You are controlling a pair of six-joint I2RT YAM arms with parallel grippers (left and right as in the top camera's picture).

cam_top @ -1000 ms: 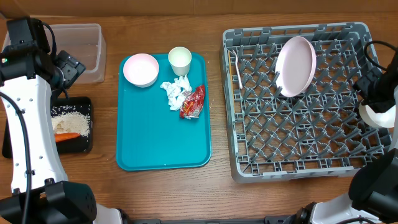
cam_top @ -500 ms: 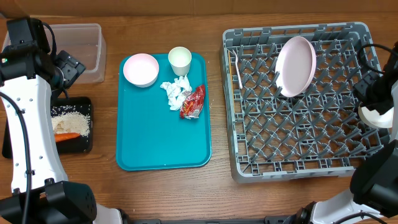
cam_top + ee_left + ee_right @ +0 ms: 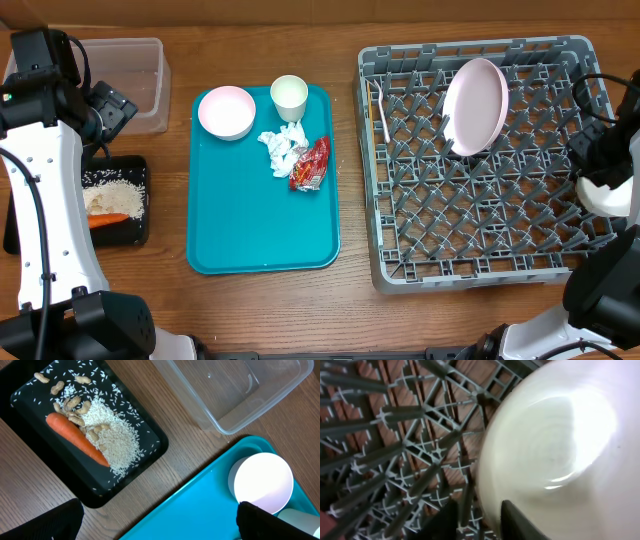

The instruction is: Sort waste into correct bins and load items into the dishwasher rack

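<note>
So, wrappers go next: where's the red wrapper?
Overhead view: the red wrapper lies on the teal tray, just right of the crumpled tissue, below the cup.

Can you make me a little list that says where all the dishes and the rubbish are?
plate: leaning in the dishwasher rack
bowl and cup: on the teal tray
tissue and red wrapper: on the teal tray, side by side
carrot, nuts, rice: in the black tray
clear tub: looks empty
left gripper: open, holding nothing

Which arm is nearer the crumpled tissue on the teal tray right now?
Left. The left arm sits by the clear tub, just beyond the teal tray that holds the tissue. The right arm is at the rack's far right edge.
</note>
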